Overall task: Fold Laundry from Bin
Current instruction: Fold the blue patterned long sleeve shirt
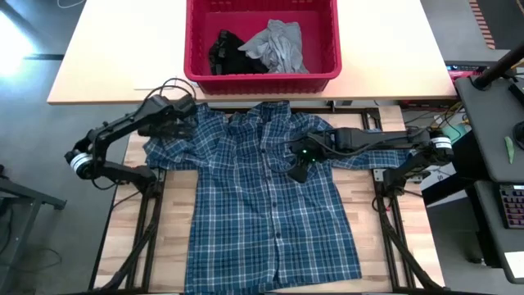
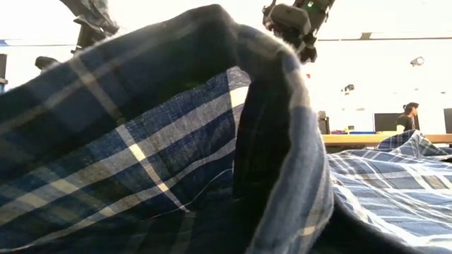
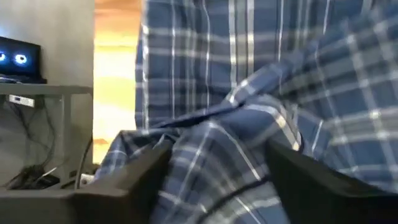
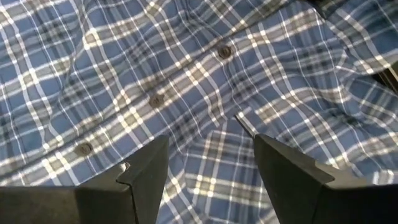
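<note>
Red plastic forms the one bin (image 1: 262,45) at the top centre of the high view, standing on a pale worktop (image 1: 115,57). It holds two garments: a small black one (image 1: 223,51) at its left and a crumpled light grey one (image 1: 278,45) at its right, touching each other. Below the bin, one blue-and-white plaid shirt (image 1: 270,205) lies spread front-up over the wooden worktop (image 1: 172,238), collar toward the bin. The left tool (image 1: 182,121) sits at the shirt's upper left shoulder; the right tool (image 1: 298,170) hangs over the chest, right of the button line.

In the low view, a raised fold of the plaid shirt (image 2: 176,141) fills most of the frame and blocks the worktop. One tool (image 2: 296,25) shows at the top centre. A person (image 2: 407,116) sits far off at the right edge.

In the left wrist view, the two fingers (image 3: 143,174) are closing around a bunched ridge of plaid cloth (image 3: 249,124); a monitor (image 3: 18,59) glows at the upper left.

In the right wrist view, the fingers (image 4: 146,171) stand spread over the flat shirt (image 4: 186,81), gripping nothing. Three buttons (image 4: 224,52) run diagonally.
</note>
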Motion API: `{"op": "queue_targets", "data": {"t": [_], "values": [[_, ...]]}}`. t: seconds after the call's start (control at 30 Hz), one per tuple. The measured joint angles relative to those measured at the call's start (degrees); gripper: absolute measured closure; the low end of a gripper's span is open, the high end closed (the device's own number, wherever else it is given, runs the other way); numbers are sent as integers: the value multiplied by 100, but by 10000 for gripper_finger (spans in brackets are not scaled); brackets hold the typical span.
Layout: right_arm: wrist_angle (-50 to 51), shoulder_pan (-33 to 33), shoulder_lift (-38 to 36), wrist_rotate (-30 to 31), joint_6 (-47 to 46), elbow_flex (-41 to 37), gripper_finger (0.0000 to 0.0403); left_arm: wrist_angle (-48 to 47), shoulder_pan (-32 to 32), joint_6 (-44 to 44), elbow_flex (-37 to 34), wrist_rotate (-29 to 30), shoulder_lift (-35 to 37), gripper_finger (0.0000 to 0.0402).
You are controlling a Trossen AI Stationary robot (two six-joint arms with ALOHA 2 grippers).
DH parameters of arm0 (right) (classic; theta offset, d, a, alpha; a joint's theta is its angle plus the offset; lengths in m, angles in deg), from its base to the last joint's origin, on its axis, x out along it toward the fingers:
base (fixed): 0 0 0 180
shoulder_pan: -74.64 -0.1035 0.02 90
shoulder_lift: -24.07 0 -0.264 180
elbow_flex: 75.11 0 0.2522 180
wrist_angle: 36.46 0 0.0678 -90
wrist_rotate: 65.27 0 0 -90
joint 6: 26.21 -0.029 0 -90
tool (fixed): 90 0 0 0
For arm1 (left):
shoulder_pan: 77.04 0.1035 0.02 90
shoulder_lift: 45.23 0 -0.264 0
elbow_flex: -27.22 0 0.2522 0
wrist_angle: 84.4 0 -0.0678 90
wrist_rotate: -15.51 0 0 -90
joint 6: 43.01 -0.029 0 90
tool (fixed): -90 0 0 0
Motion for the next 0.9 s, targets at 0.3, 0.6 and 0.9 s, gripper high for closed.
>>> {"op": "queue_targets", "data": {"t": [0.3, 0.6, 0.9], "values": [[813, 0, -668, 321, -92, -2, 172, -117, -47, -749, 512, -980, 24, 383], [997, 21, -1661, 1285, -108, -11, 178, -1255, -1118, -1797, 3140, -2661, 544, 401], [1177, 39, -2080, 1396, -380, -13, 179, -1345, -2205, -1008, 3297, -4770, 1072, 401]]}}
